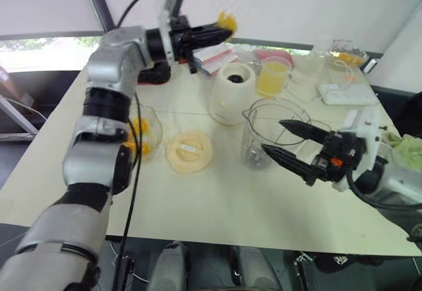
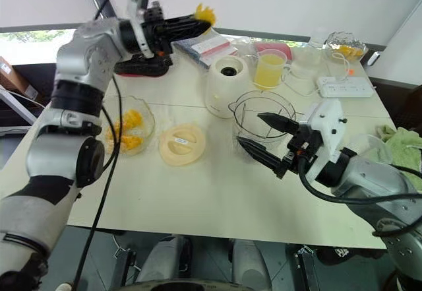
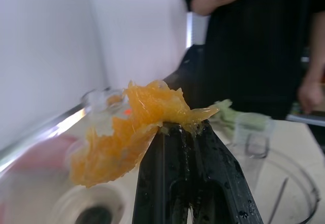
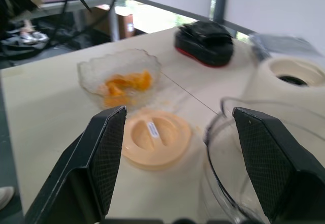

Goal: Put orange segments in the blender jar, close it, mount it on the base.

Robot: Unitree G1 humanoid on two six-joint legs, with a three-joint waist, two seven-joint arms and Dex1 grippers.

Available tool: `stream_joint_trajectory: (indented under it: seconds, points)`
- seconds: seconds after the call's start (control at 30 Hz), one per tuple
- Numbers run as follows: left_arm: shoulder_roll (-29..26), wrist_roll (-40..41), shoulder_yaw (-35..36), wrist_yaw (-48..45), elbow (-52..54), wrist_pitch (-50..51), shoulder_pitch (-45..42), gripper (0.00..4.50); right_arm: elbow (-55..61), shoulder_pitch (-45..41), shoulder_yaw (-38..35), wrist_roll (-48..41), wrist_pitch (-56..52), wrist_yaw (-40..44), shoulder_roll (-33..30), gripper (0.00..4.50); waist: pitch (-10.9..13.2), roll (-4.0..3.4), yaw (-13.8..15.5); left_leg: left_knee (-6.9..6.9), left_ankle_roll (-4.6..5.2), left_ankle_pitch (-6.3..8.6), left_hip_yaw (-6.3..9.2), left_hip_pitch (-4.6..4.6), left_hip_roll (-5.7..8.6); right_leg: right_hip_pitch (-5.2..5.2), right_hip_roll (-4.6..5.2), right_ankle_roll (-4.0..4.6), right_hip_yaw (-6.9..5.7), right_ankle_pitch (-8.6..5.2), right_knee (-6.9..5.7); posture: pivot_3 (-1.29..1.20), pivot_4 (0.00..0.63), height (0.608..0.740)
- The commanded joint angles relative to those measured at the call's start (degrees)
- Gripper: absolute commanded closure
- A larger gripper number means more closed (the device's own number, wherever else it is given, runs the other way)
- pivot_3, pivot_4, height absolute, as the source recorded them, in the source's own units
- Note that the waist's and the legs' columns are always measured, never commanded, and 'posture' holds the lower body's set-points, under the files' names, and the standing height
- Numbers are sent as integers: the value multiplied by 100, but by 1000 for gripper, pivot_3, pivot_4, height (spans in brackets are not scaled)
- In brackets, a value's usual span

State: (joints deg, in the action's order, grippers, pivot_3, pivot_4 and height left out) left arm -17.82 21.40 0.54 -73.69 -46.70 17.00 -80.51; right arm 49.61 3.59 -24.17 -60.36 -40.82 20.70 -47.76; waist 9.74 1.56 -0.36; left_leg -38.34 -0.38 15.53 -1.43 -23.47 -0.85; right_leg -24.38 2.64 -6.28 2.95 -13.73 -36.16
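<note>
1. The tabletop (image 1: 217, 198) is a pale cream surface carrying everything.
2. The blender jar (image 1: 273, 136) stands upright near the middle, open at the top, just in front of the base.
3. The base (image 1: 232, 93) sits beyond the jar, its dark round socket facing up and uncovered.
4. The right tool (image 1: 285, 143) is level beside the jar with its two black fingers spread wide and nothing between them.
5. The left tool (image 1: 227, 28) is raised high above the far side of the tabletop, clamped tight on an orange segment (image 3: 132, 132).
6. A flat pale-yellow lid (image 1: 189, 151) lies left of the jar.
7. A scalloped glass bowl (image 2: 130, 123) at the left holds more orange segments (image 2: 132, 129).
8. A clear cup of yellow juice (image 1: 273, 78) stands right of the base.
</note>
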Motion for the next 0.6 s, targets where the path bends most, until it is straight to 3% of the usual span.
stream_joint_trajectory:
  seconds: [0.03,0.33,0.6]
  points:
    - [311,-79,-117,-500,-364,-242,-451,4457,395,286,-494,-39,161,-207,73,978,0,0,-12,0,0,0,-2,0,1,0,1,0,2,0,1,0,150,740]
    - [1228,-435,-431,-1326,-1057,-449,-620,4457,979,1421,-1176,-115,331,-639,365,978,1,2,-24,1,1,0,4,2,0,1,-4,9,3,-5,2,0,150,740]
    - [1676,-984,-719,-1537,-1655,-631,-411,4457,1039,2132,-1272,-320,962,-958,140,978,2,3,-29,0,1,0,3,1,1,2,-4,24,7,-13,5,0,150,740]
